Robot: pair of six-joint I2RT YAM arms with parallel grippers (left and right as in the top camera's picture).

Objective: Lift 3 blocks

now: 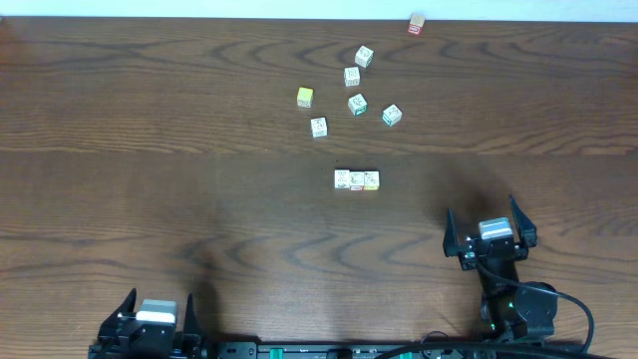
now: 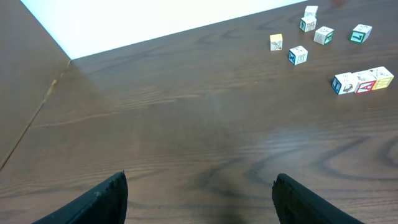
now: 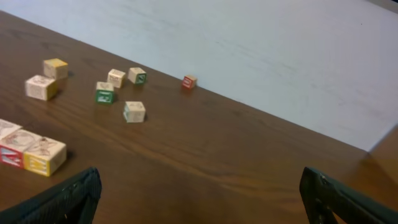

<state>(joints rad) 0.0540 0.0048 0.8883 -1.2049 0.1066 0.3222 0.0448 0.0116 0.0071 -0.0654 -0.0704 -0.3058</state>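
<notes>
Whitish blocks [image 1: 357, 179], three touching in a row mid-counter [image 1: 199, 209]: one dark-printed, one red-marked, one yellow-orange. Left end effector [image 1: 158, 301] partly open, holding nothing, well apart at the near edge. Right end effector [image 1: 482, 213] released wide, empty, nearer the row.

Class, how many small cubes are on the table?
10: touching row of three in the middle; six scattered cubes behind it, one yellow; one reddish cube at the far edge. None seems hidden.
</notes>
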